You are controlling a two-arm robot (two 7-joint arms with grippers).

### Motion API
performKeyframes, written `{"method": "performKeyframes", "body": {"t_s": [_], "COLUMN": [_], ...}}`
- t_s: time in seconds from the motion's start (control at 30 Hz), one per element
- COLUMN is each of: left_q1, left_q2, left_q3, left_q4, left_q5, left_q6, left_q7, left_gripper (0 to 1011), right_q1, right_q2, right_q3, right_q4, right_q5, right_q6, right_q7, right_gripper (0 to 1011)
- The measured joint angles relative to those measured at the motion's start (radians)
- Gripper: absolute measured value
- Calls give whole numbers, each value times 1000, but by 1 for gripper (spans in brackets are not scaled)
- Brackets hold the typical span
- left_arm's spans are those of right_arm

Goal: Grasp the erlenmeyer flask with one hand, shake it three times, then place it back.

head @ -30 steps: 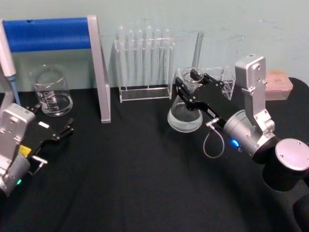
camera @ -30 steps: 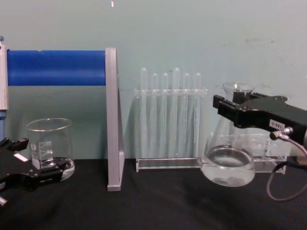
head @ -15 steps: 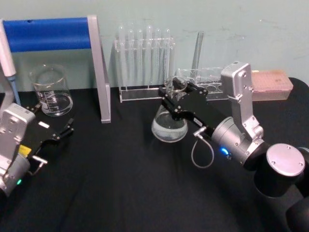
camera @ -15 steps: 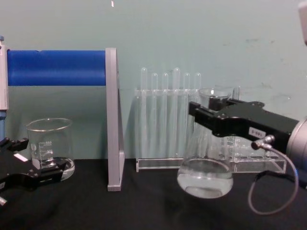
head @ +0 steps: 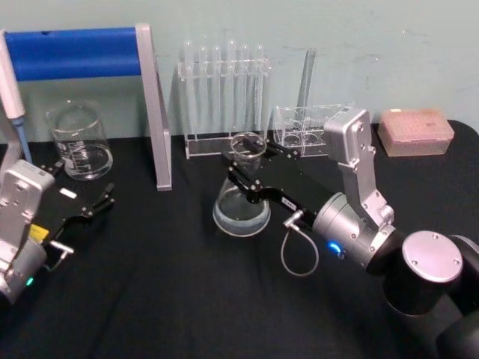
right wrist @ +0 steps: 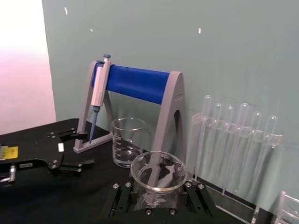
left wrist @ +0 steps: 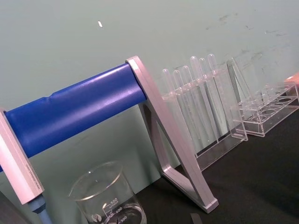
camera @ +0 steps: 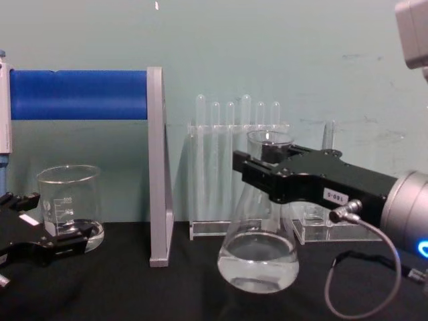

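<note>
The black two-finger right gripper (head: 241, 173) had its jaws clenched on the neck of the clear glass conical erlenmeyer flask (head: 241, 212), just below the flared rim. It held the flask near the middle of the black surface (head: 187, 299), in front of the clear rack of thin test tubes (head: 224, 97). In the chest view the flask (camera: 258, 257) leaned a little, with a shallow pool of clear liquid in its wide base; whether the base touched the surface could not be told. The left gripper (head: 84, 179) lay parked at the near left, jaws released, just in front of the clear straight-sided beaker (head: 78, 142) beside the blue-barred stand (head: 75, 52). The hold was on smooth, narrow glass, so a brisk shake could let the neck slide or twist in the jaws. The mouth was open, so too hard a swing would likely slop liquid out. A wide stroke toward the far side might strike the rack, and a tilted set-down could tip the flask.
</note>
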Motion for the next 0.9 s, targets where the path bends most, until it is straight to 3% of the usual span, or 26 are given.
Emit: {"method": "performKeyframes", "body": {"t_s": [0.5,0.9], "left_q1": [0,0], "left_q2": [0,0], "left_q3": [0,0], "left_q4": [0,0], "left_q5": [0,0], "left_q6": [0,0], "left_q7": [0,0], "left_gripper": [1001,1001], "right_q1": [0,-1], "right_q2": [10,12], "right_q3": [-28,-56], "right_q4": [8,49], "right_q5": [13,15], "right_q6": [-10,-66], "right_q7": [13,43], "right_gripper": [449,449]}}
